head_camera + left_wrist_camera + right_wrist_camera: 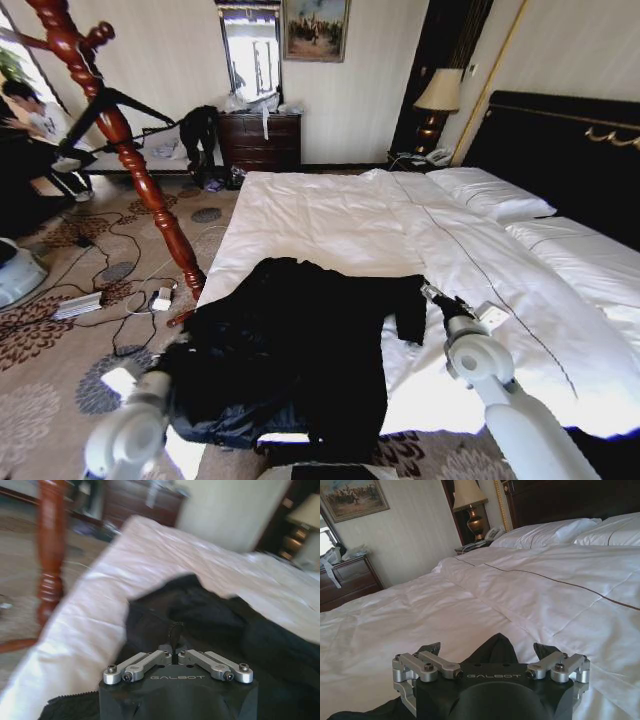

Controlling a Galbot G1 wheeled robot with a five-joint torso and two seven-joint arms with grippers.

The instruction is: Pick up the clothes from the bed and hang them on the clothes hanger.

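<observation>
The black coat lies crumpled on the near corner of the white bed, part of it hanging over the foot edge. My left gripper is shut on a raised fold of the coat at its left side. At the coat's sleeve on the right, my right gripper is open, its fingers on either side of a hump of black cloth. In the head view it shows as the right gripper. The black clothes hanger hangs on the red wooden stand left of the bed.
The stand's foot is close to the bed's left edge. Cables and a power strip lie on the patterned carpet. A dark dresser and a bench with a small dark garment are at the far wall, a lamp by the headboard.
</observation>
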